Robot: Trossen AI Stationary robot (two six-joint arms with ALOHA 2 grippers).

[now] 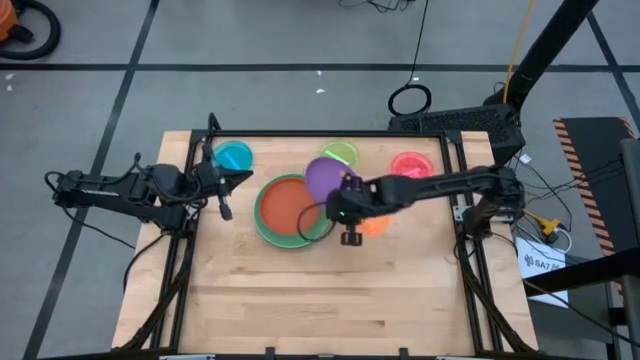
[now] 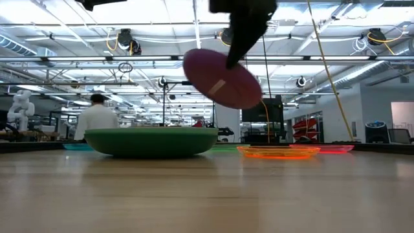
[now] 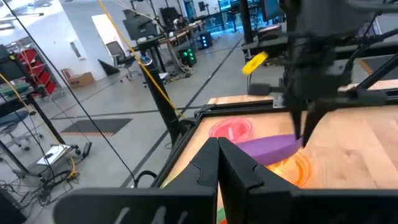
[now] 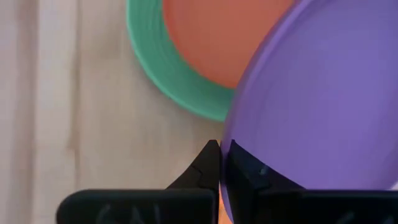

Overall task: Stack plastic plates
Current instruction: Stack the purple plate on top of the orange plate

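My right gripper [image 1: 345, 197] is over the table's middle, shut on the purple plate [image 1: 322, 178], which hangs tilted in the air [image 2: 223, 79]. Just to its left the large green plate [image 1: 268, 222] rests on the table with the brown-orange plate [image 1: 290, 206] lying inside it. The small blue plate [image 1: 233, 156], lime plate [image 1: 341, 152] and pink plate [image 1: 410, 165] lie flat along the far side. The small orange plate [image 2: 278, 152] lies under my right arm. My left gripper [image 1: 224, 186] is shut and waits at the table's left edge. My right gripper pinches the purple plate's rim [image 4: 231, 155] between its two fingers, at the plate's right-near edge. The fingers [image 2: 238, 48] come from above, pointing down. The plate is lifted clear and tilted, above the right edge of the green plate [image 4: 180, 78].
The near half of the wooden table [image 1: 320, 300] is bare. A black frame rail [image 1: 320, 133] runs along the table's edges. Beyond the far side, a person in a white top [image 2: 97, 120] stands in the room.
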